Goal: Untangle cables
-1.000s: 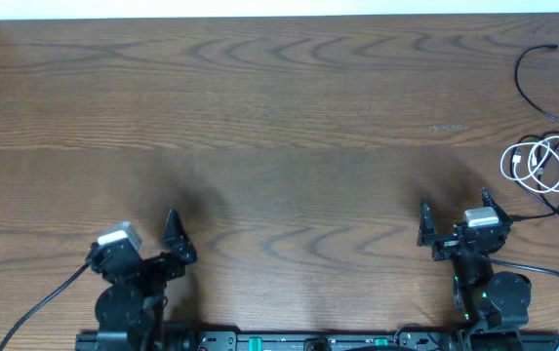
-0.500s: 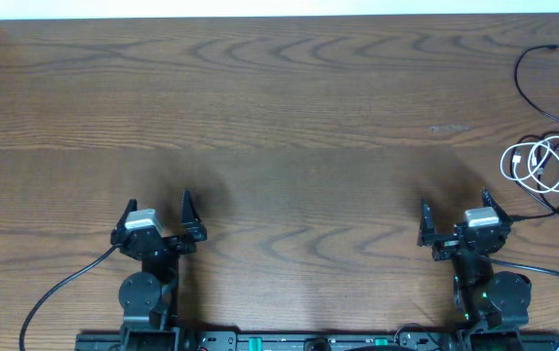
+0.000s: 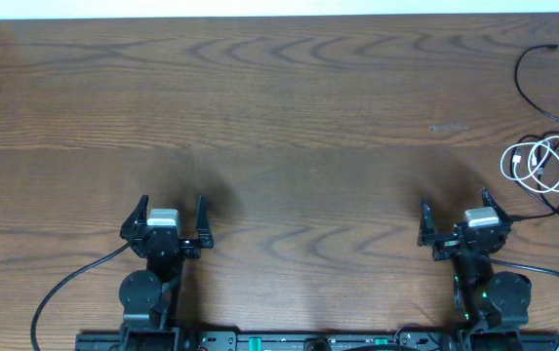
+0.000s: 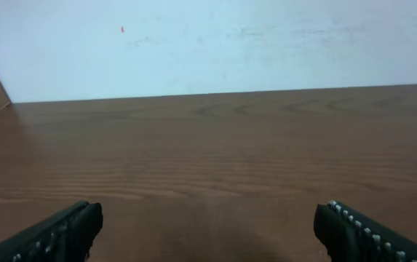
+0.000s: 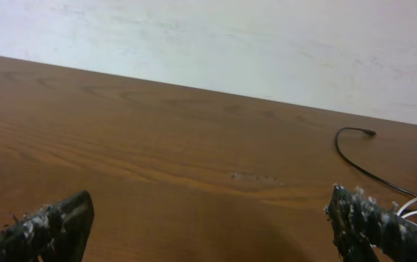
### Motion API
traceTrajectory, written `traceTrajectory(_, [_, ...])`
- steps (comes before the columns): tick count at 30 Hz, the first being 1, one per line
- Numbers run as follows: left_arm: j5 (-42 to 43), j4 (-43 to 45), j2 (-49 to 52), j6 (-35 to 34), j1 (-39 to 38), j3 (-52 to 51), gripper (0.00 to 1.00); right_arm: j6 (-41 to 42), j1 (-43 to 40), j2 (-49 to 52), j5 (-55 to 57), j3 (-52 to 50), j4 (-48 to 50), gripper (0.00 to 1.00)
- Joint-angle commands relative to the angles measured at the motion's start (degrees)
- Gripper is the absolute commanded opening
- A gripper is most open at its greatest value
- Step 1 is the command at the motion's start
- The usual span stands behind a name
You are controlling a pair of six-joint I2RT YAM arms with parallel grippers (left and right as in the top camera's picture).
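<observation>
Lying forward-right of the spread right tool (image 3: pixel 454 204), the cables (image 3: pixel 539 161), seemingly intertwined, sit far from the spread left tool (image 3: pixel 172 203).

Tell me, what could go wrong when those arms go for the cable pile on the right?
1. The white cable is coiled with the black cable overlapping it, so pulling one may drag or tighten the other.
2. Both lie at the picture's right edge; a tug could slide them out of view.
3. The left gripper sits far from them, so only the right gripper, open, is close.
</observation>
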Motion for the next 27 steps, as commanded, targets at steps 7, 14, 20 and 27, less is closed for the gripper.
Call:
traceTrajectory(7, [0.28, -2.29, -0.48, 0.72, 0.22, -0.90, 0.98, -0.61, -0.28, -0.37, 0.48, -0.09, -0.26, 0.99])
traceTrajectory(14, [0.28, -2.29, -0.48, 0.70, 0.22, -0.90, 0.98, -0.61, -0.28, -0.37, 0.48, -0.09, -0.26, 0.99])
traceTrajectory(20, [0.28, -2.29, -0.48, 0.70, 0.22, -0.90, 0.98, -0.63, -0.28, -0.37, 0.48, -0.09, -0.26, 0.99])
traceTrajectory(27, [0.28, -2.29, -0.46, 0.70, 0.20, -0.90, 0.98, -0.61, -0.28, -0.37, 0.48, -0.09, -0.26, 0.99])
